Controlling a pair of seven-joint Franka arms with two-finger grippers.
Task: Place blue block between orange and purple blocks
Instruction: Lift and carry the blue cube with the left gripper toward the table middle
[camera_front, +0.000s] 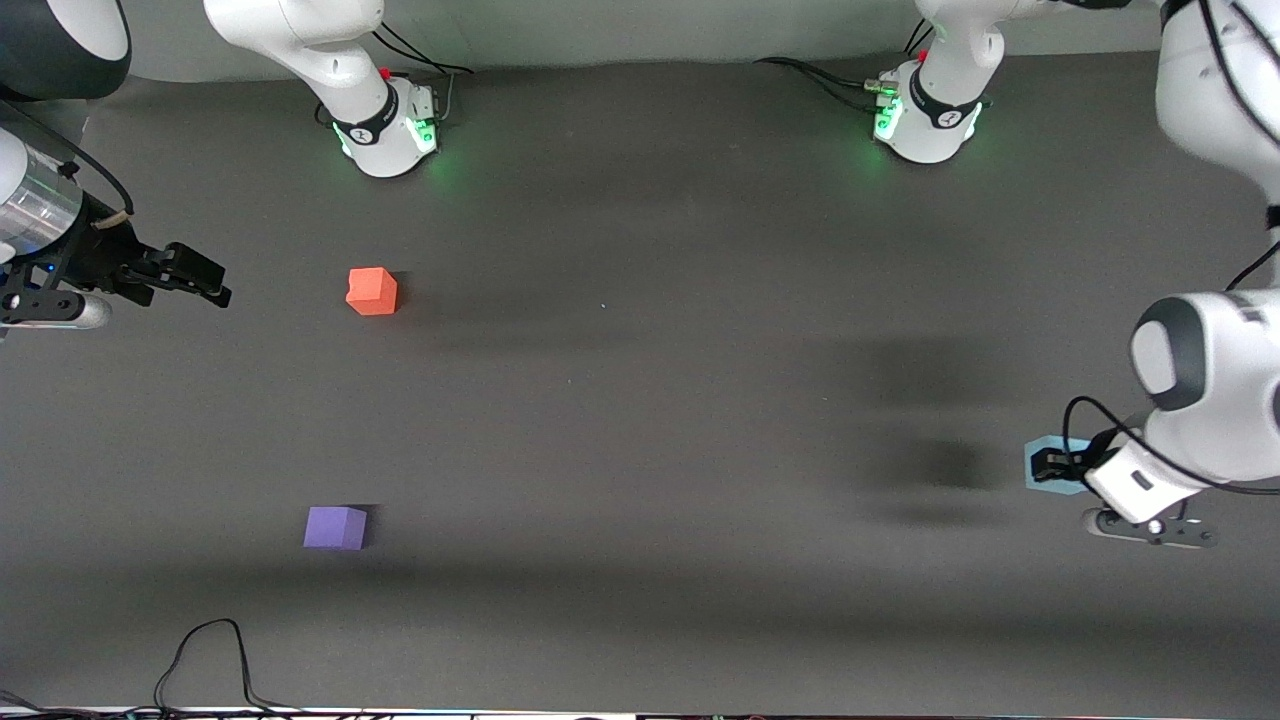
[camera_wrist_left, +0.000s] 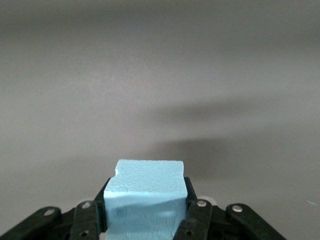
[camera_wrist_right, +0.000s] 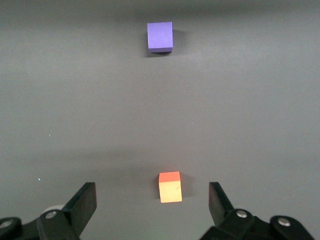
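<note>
A robotics laboratory: two white robot arms rise from bases (camera_front: 385, 130) bolted along the top of the frame, green status lights glowing and black cables (camera_front: 820, 80) trailing from them. A bare dark grey table (camera_front: 650, 400) fills the frame, with more loose cable (camera_front: 210, 650) at lower left.

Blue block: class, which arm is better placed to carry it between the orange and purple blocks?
Left. The left gripper is shut on the blue block; the right gripper hangs open, empty, over the orange block.
</note>
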